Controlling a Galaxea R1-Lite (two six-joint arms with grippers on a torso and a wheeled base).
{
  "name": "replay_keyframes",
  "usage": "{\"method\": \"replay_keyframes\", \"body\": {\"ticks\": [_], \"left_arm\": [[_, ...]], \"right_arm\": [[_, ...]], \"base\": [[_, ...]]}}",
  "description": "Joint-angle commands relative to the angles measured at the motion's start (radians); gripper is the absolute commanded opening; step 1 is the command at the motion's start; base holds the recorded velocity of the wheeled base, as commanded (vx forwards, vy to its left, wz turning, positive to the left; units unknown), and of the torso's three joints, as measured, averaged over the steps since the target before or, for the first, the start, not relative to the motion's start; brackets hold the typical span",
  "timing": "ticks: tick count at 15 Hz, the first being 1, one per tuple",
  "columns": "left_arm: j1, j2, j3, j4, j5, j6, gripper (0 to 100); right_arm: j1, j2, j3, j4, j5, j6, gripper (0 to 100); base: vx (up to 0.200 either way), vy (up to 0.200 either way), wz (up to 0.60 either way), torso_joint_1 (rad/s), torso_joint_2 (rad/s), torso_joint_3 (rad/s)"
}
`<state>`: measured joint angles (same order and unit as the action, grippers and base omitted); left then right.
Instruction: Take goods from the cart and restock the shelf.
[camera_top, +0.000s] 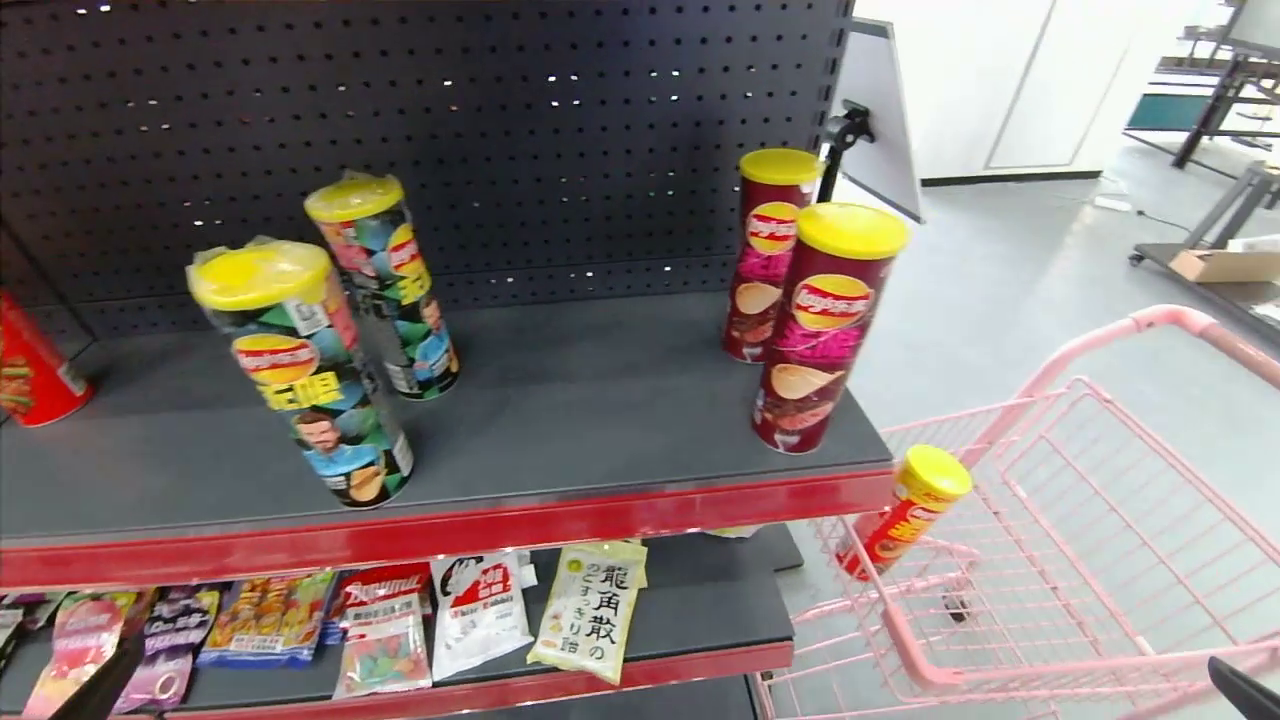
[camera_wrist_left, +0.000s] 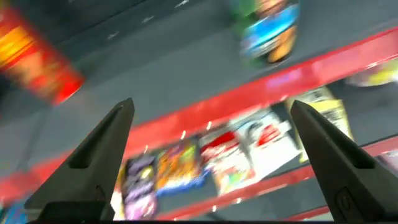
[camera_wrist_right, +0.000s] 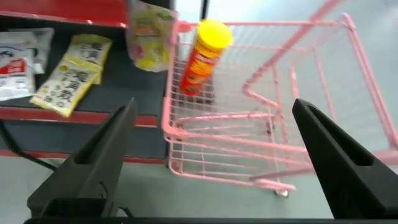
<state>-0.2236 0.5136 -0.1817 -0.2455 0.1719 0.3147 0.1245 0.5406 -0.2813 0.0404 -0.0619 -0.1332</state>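
A red can (camera_top: 30, 370) stands at the left edge of the upper shelf (camera_top: 580, 420). Next come two yellow-lidded cans with blue-green picture labels: the front picture can (camera_top: 305, 375) near the front edge, the rear picture can (camera_top: 385, 285) behind it. At the right end stand the front maroon can (camera_top: 825, 330) and the rear maroon can (camera_top: 765, 250), both labelled in pink and yellow. Below, snack bags (camera_top: 270, 620) line the lower shelf (camera_top: 700, 600); a pale packet (camera_top: 590, 610) bears large dark characters. The left tool (camera_wrist_left: 211, 104), spread and empty, hangs over them. The pink cart (camera_top: 1165, 318) stands just beside the shelf's right end, with the cart can (camera_top: 908, 512), red with a yellow lid, tilted in its shelf-side corner. The right tool (camera_wrist_right: 214, 102), spread too, faces it; its view adds a green-yellow bag (camera_wrist_right: 149, 34) beside that can.
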Motion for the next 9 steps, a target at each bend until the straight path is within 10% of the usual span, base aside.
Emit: {"method": "replay_keyframes", "body": {"ticks": [1, 9], "left_arm": [[-0.002, -0.037, 0.011, 0.008, -0.006, 0.000, 100], [-0.003, -0.211, 0.007, 0.170, -0.138, -0.009, 100]], "right_arm": [[0.000, 0.009, -0.001, -0.001, 0.001, 0.000, 100], [0.001, 0.050, 0.001, -0.002, -0.001, 0.000, 100]], "base": [[0.000, 0.000, -0.60, 0.012, 0.00, 0.002], [0.000, 0.000, -0.07, 0.000, 0.00, 0.000]]}}
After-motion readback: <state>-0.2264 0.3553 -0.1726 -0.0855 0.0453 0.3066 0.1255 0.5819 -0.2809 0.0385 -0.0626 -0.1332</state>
